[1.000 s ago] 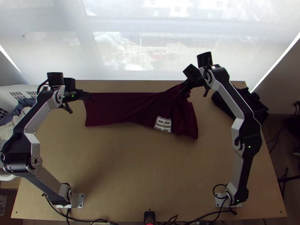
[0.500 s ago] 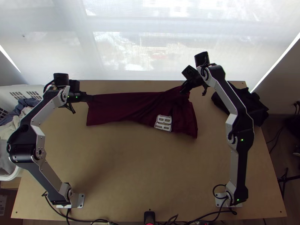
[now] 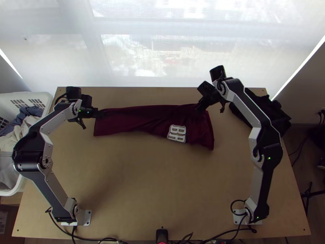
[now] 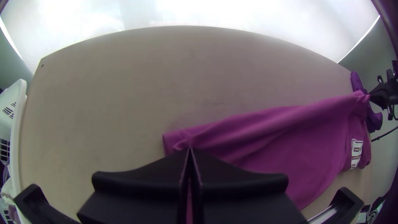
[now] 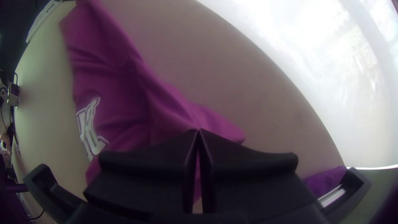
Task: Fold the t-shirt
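Note:
A dark red t-shirt (image 3: pixel 152 120) with white lettering lies as a long, narrow folded band across the far half of the table, creased along its length. At its left end in the top view is my left gripper (image 3: pixel 98 113); the left wrist view has this gripper (image 4: pixel 189 150) shut on the shirt's (image 4: pixel 265 137) edge near a corner. My right gripper (image 3: pixel 200 106) is at the band's far edge towards the right end. In the right wrist view the right gripper (image 5: pixel 199 131) is shut on the shirt (image 5: pixel 124 95), with a small flap of cloth sticking out beyond the fingertips.
Black cloth (image 3: pixel 266 112) lies bunched at the table's far right, beside the right arm. A white basket (image 3: pixel 20 185) holding clothes stands off the table's left edge. Bare table (image 3: pixel 158 183) stretches between the two arm bases, and a pale window blind rises behind the far edge.
Both grippers have come nearer the table's front, the left one also slightly right. The shirt's far edge has moved towards the front with them, making the band narrower, while its near edge stays almost in place.

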Motion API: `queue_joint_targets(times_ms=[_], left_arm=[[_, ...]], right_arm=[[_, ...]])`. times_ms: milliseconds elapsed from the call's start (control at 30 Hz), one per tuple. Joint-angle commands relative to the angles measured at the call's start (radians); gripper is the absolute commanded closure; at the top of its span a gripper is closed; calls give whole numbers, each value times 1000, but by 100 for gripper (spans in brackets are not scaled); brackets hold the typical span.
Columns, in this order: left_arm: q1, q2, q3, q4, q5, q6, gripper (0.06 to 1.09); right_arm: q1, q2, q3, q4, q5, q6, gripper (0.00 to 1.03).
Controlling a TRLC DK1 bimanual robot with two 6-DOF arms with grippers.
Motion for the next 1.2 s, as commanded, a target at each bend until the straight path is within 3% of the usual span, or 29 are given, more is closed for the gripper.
queue_joint_targets(times_ms=[0,367,567,767,800,867,933,1000,1100,1167], left_arm=[[-6,7,-28,6,0,-1,105],[-12,-27,-111,7,0,-4,102],[-15,-41,-97,9,0,-9,102],[-7,-39,-50,10,-3,-10,101],[-6,-41,-51,10,-5,-9,99],[-4,-38,-53,0,-5,-7,77],[-3,-36,-53,-37,-5,-6,49],[3,-47,-53,-83,-5,-15,27],[19,-84,-56,-157,-3,-35,12],[23,-102,-59,-200,-3,-47,12]], right_arm=[[1,-99,-210,33,0,12,100],[3,-200,-428,91,-9,40,100],[6,-191,-416,185,-9,70,100],[0,-134,-319,188,-8,87,100],[0,-128,-321,188,-8,87,100],[-6,-117,-328,185,-8,90,100],[-16,-114,-344,173,-8,90,81],[-26,-120,-356,173,-8,95,57],[-43,-146,-356,170,-9,96,12],[-46,-171,-345,170,-9,100,6]])
